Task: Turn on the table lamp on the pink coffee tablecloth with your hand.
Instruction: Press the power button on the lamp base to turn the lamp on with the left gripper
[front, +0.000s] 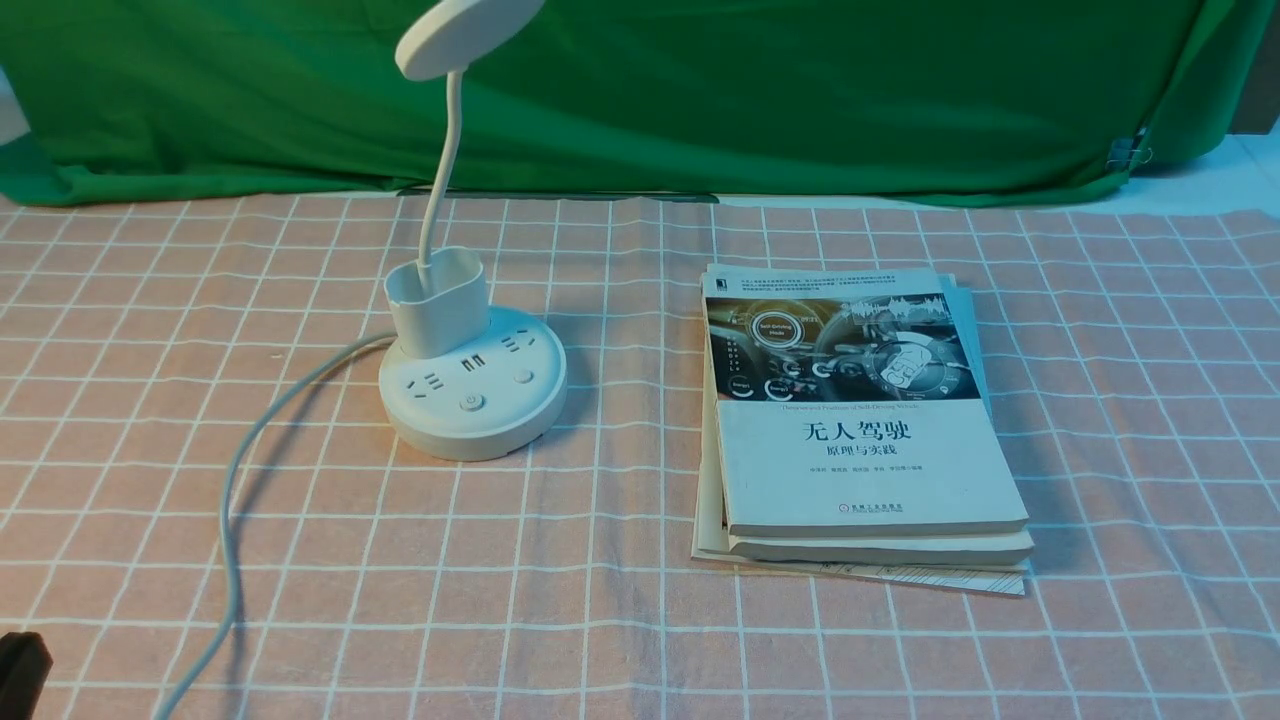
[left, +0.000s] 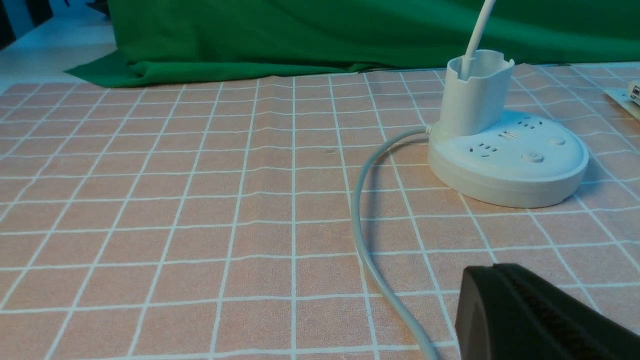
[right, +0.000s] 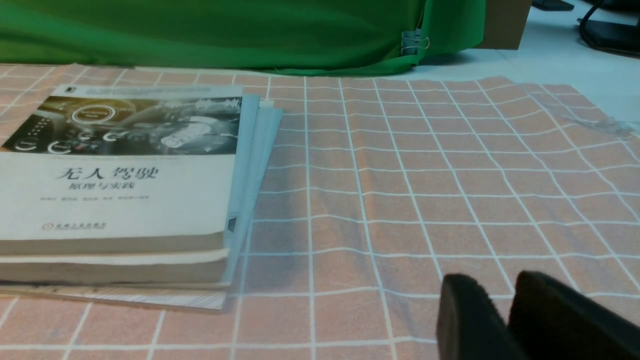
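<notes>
The white table lamp (front: 470, 395) stands on the pink coffee tablecloth (front: 600, 560), left of centre. Its disc head (front: 465, 35) is high up on the thin neck, above the oval cup holder (front: 437, 300). The round base carries sockets and buttons; one round button (front: 471, 403) faces the front. It also shows in the left wrist view (left: 507, 160). My left gripper (left: 492, 270) is shut and empty, low over the cloth beside the grey cord (left: 365, 250), well short of the base. My right gripper (right: 500, 280) is empty, its jaws a narrow gap apart, over bare cloth.
A stack of books (front: 860, 420) lies right of the lamp; it also shows in the right wrist view (right: 120, 190). The green backdrop cloth (front: 750, 100) runs along the far edge. The cord (front: 235, 500) trails from the base to the front left.
</notes>
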